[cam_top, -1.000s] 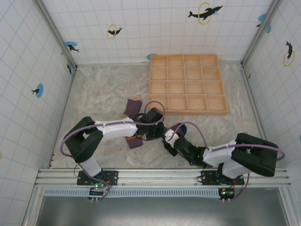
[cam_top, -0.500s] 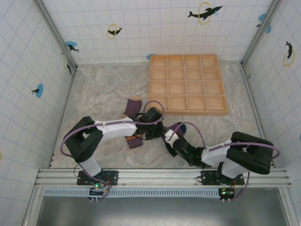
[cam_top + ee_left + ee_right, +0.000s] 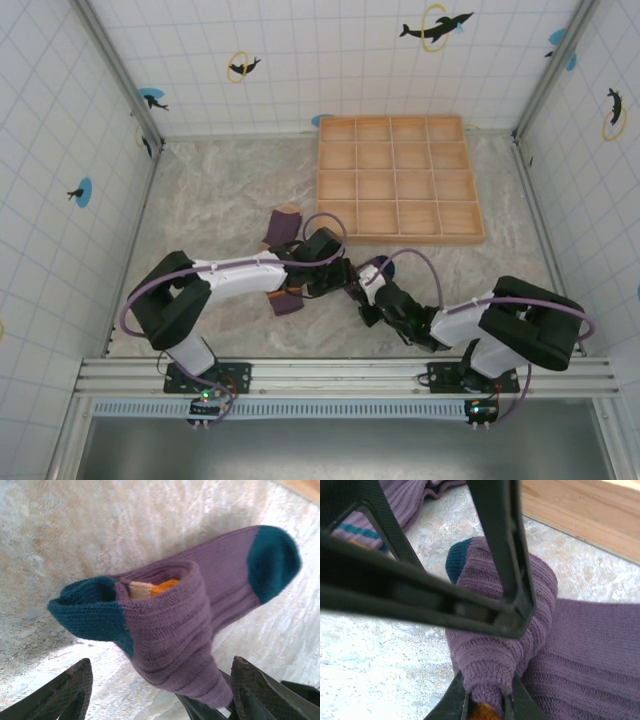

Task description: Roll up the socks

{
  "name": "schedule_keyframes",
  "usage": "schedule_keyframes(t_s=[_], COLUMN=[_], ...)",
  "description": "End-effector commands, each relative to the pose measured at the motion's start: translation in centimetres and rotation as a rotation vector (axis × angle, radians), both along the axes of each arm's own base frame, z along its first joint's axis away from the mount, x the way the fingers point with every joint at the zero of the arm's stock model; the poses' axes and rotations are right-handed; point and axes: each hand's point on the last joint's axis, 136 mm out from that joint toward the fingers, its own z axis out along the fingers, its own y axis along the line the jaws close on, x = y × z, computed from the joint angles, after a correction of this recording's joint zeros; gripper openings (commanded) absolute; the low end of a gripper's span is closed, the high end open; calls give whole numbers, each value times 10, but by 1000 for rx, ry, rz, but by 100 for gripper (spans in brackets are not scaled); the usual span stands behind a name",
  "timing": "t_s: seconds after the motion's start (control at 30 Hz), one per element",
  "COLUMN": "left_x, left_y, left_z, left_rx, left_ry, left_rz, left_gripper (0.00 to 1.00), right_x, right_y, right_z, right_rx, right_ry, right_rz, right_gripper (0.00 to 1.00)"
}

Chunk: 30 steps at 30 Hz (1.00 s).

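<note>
A partly rolled purple sock (image 3: 185, 625) with teal toe and heel lies between both grippers, and a tan and orange bit peeks from the roll's core. It shows small in the top view as the sock (image 3: 376, 267). My left gripper (image 3: 161, 680) is open, its fingers (image 3: 65, 695) standing wide on either side of the roll. My right gripper (image 3: 487, 700) is shut on the near end of the sock roll (image 3: 495, 655). In the top view the left gripper (image 3: 345, 282) and right gripper (image 3: 363, 293) meet at mid-table. Two more purple socks lie to the left: one (image 3: 283, 227) with a tan toe, one (image 3: 290, 302) with an orange stripe.
A wooden tray of square compartments (image 3: 415, 237) stands behind the grippers, its near wall (image 3: 580, 515) close to the roll. Tiled walls enclose the marbled table (image 3: 220, 190). The left gripper's finger frame (image 3: 495, 540) crosses just above the roll in the right wrist view.
My left gripper has opened and let go of the roll. My right gripper has closed on the roll's end, and the right arm has shifted slightly forward.
</note>
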Motion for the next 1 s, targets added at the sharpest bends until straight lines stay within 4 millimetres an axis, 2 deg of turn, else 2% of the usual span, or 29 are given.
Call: schedule_keyframes(t_s=[0.0, 0.17, 0.4, 0.57, 0.8, 0.97], left_x=[7, 9, 8, 3, -6, -5], left_y=[1, 3, 1, -6, -21, -26], left_z=[15, 21, 20, 19, 10, -4], left_rx=[-33, -45, -73, -87, -111, -102], left_ry=[-82, -107, -110, -93, -76, -72], left_rz=[5, 14, 19, -1, -37, -48], left_gripper=[75, 75, 74, 69, 65, 65], right_x=[-23, -25, -29, -31, -33, -37], right_y=[-9, -20, -44, -59, -79, -91], right_z=[-22, -25, -40, -47, -61, -70], right_rx=[69, 182, 268, 346, 377, 394], right_ry=[215, 365, 541, 667, 783, 857], right_rz=[8, -64, -202, -315, -475, -565], right_gripper=[0, 0, 0, 0, 0, 0])
